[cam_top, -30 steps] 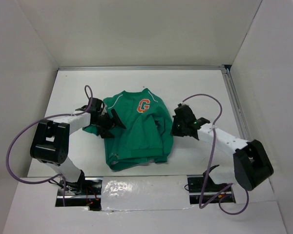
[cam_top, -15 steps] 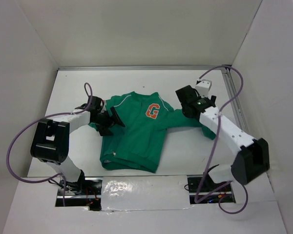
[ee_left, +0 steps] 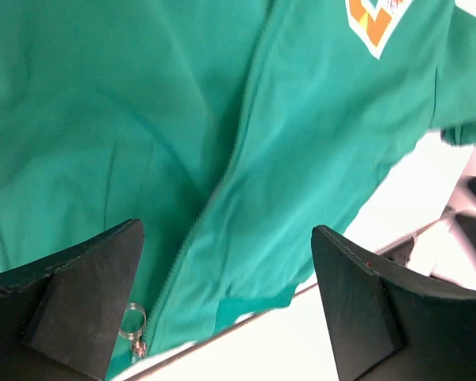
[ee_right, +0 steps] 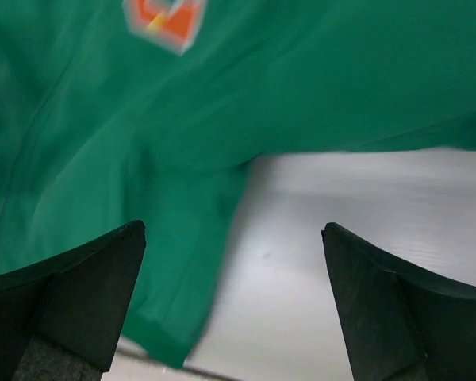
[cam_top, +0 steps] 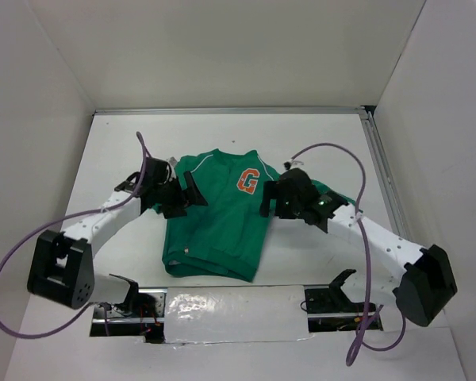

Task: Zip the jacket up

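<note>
a white table (cam_top: 317, 143) boxed in by white walls (cam_top: 222, 48) — crinkled silver tape (cam_top: 222, 305) along its near edge.

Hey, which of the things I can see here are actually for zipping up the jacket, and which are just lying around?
For the job:
jacket, its zip, ring pull, left fingers and right fingers, both open.

Just there:
table, purple cables, foil tape.
</note>
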